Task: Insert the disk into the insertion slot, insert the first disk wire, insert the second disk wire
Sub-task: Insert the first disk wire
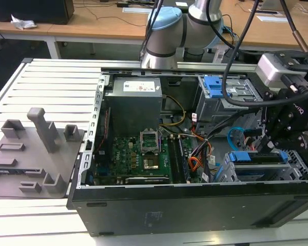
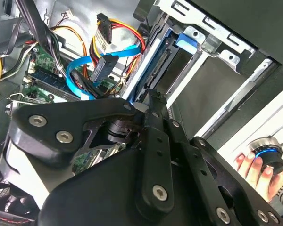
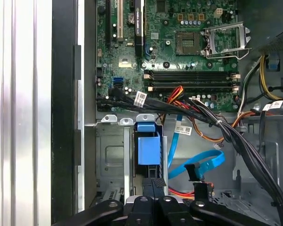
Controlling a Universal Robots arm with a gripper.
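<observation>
One opened PC case (image 1: pixel 195 205) lies on its side in the exterior view. The gripper (image 1: pixel 271 146) hangs over the corner at the exterior view's right, just above the insertion slot (image 1: pixel 300 166). The disk (image 1: pixel 259 156) sits in that bay with its blue carrier edge showing. A taller cage (image 1: pixel 215 86) with a blue tab stands nearer the arm's base.

Second wrist view: the black fingers (image 2: pixel 155 136) look pressed together with nothing between them, tips just beside the end of the disk. A blue cable (image 2: pixel 82 75) loops loose near the motherboard (image 2: pixel 42 52). Outside the case, a person's hand (image 2: pixel 252 165) rests on a knob (image 2: pixel 269 153).

First wrist view: the disk's blue carrier is seated in the bay, the fingertips are close to it, and the blue cable's connector lies apart from the disk.
</observation>
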